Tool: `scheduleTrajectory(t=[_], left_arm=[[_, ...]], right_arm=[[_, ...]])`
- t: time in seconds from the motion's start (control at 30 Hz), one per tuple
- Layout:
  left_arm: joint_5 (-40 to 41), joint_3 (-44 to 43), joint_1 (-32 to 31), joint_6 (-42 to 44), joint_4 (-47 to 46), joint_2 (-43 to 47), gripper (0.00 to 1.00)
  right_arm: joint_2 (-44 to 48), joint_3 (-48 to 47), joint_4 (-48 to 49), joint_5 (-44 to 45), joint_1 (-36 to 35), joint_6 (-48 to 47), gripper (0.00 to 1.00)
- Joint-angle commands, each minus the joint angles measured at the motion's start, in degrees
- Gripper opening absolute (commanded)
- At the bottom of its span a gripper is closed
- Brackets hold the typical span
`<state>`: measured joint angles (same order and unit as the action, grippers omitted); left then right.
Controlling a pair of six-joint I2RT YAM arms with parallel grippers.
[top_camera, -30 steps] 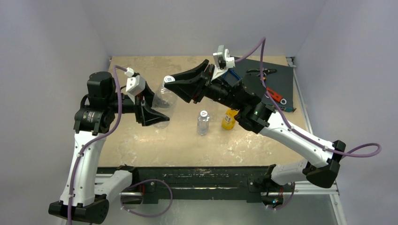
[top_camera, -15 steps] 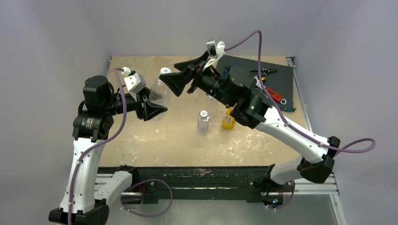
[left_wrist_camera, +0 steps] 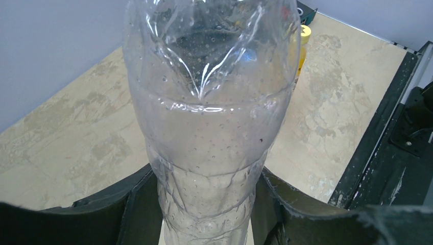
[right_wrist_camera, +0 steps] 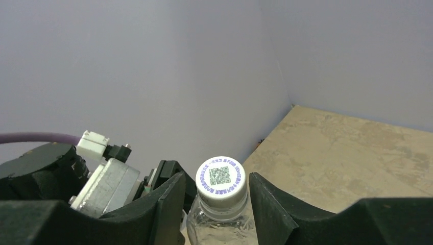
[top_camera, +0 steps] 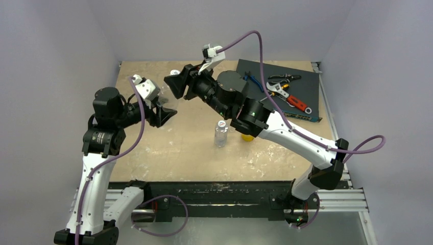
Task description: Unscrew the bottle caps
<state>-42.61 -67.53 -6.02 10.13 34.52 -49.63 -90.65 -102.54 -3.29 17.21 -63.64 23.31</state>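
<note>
My left gripper (left_wrist_camera: 207, 204) is shut on the lower body of a clear bottle (left_wrist_camera: 209, 127), which it holds up off the table, tilted. From above, this left gripper (top_camera: 164, 108) and the held bottle (top_camera: 167, 96) are left of centre. The bottle's white cap (right_wrist_camera: 220, 177), printed with a code, sits between the fingers of my right gripper (right_wrist_camera: 217, 186). A thin gap shows on each side, so the gripper is open. In the top view the right gripper (top_camera: 173, 81) is at that cap (top_camera: 175, 72).
A second clear bottle (top_camera: 220, 135) with a white cap (top_camera: 221, 123) stands mid-table. An orange-yellow bottle (top_camera: 247, 137) is mostly hidden behind the right arm; its yellow cap (left_wrist_camera: 305, 37) shows in the left wrist view. Tools lie on a dark mat (top_camera: 301, 81) at the far right.
The right gripper let go of the cap, opened wide and turned, then narrowed around it again. The held bottle and both grippers shifted left and farther back.
</note>
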Motion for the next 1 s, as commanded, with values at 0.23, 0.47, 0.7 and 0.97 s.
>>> scheduleTrajectory(t=[0.23, 0.47, 0.7, 0.97], left_arm=[[0.70, 0.86, 0.21, 0.77, -2.62, 0.77, 0.21], [-0.93, 0.28, 0.22, -0.69, -3.25, 0.30, 0.20], [-13.28, -3.57, 0.21, -4.59, -2.39, -1.43, 0.18], [-30.83, -5.51, 0.22, -16.44, -8.86, -3.97, 0.13]], right_arm=[[-1.90, -6.28, 1.20, 3.30, 0.00, -0.72, 0.40], [-2.58, -6.01, 0.75, 1.81, 0.00, -0.55, 0.18], [1.15, -3.04, 1.46, -5.81, 1.72, -2.59, 0.00], [11.31, 9.81, 14.31, -41.81, 8.36, -3.56, 0.00]])
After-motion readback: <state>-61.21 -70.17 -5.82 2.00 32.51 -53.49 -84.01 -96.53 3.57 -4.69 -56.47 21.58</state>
